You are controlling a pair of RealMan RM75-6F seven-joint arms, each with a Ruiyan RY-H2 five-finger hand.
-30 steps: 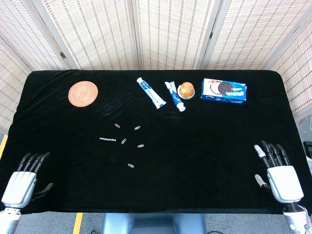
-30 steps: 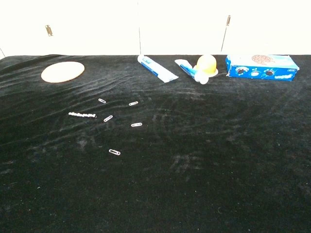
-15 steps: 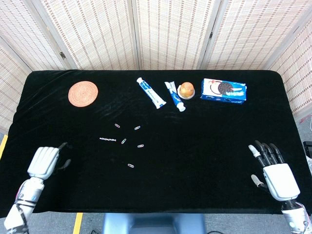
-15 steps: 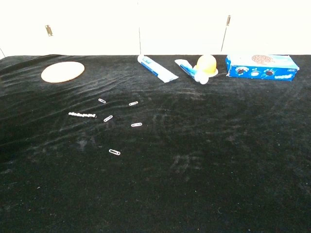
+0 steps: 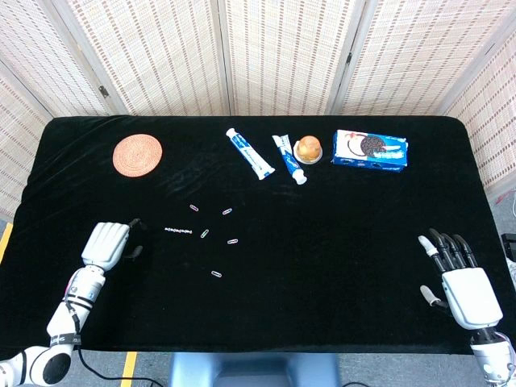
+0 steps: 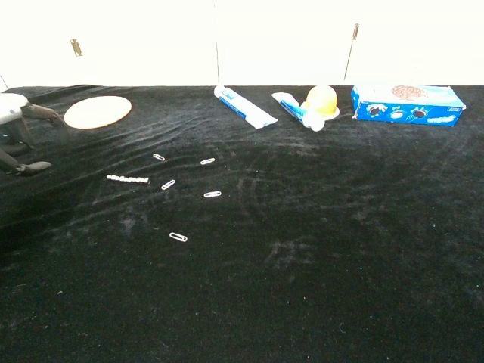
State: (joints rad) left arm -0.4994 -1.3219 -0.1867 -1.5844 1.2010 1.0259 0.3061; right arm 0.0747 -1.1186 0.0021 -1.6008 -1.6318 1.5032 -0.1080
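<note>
My left hand (image 5: pixel 109 242) hovers low over the black table (image 5: pixel 347 234) with its fingers apart and nothing in them. It shows at the left edge of the chest view, left hand (image 6: pixel 13 136). A short beaded chain (image 5: pixel 178 231) (image 6: pixel 128 179) lies just to its right, apart from it. Beyond the chain, several paper clips (image 5: pixel 216 234) (image 6: pixel 187 185) are scattered. My right hand (image 5: pixel 458 282) stays at the near right edge, fingers stretched out and empty; the chest view does not show it.
Along the far side lie a round woven coaster (image 5: pixel 138 154) (image 6: pixel 97 112), two toothpaste tubes (image 5: pixel 251 155) (image 5: pixel 289 159), an orange-yellow round object (image 5: pixel 308 149) (image 6: pixel 321 100) and a blue cookie box (image 5: pixel 369 150) (image 6: pixel 407 104). Folding screens stand behind the table.
My left hand has moved from the near left corner forward and right toward the beaded chain, coming into the chest view. The right hand has barely shifted.
</note>
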